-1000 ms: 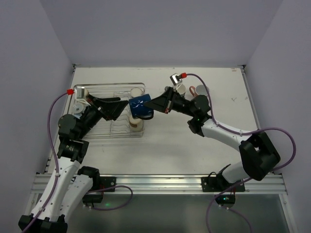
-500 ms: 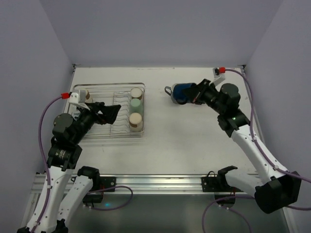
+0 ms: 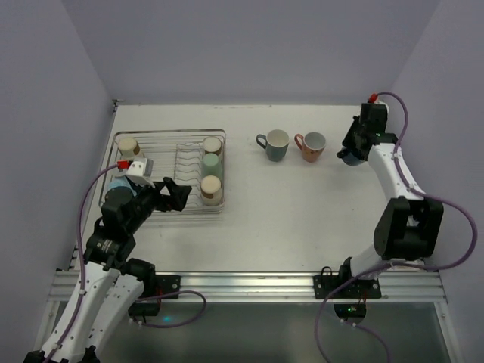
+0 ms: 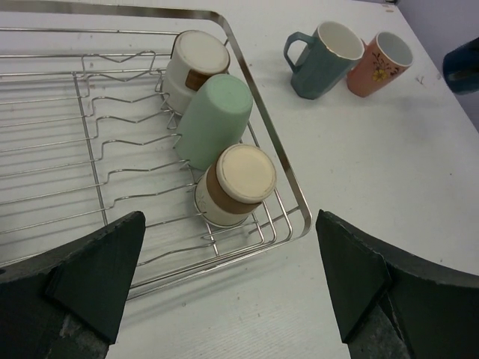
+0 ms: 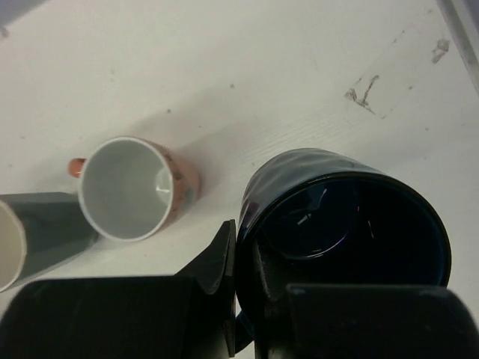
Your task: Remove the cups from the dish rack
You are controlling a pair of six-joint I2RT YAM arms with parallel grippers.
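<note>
Right claw point(image 5: 241, 258) grips the navy mug point(image 5: 344, 217) by its rim
Pink mug point(image 5: 127, 187) stands just left of it; left claw point(image 4: 228, 262) gapes wide, rack point(image 4: 112, 7) and three tumblers point(image 4: 213, 120) just ahead

No writing or numbers can be read on the cups point(image 4: 224, 183) or dish rack point(image 4: 112, 161).

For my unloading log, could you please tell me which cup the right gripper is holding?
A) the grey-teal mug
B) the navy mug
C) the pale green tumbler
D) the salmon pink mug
B: the right gripper is shut on the rim of the navy mug, while the grey-teal mug and the salmon pink mug stand on the table and the pale green tumbler lies in the dish rack.
</note>
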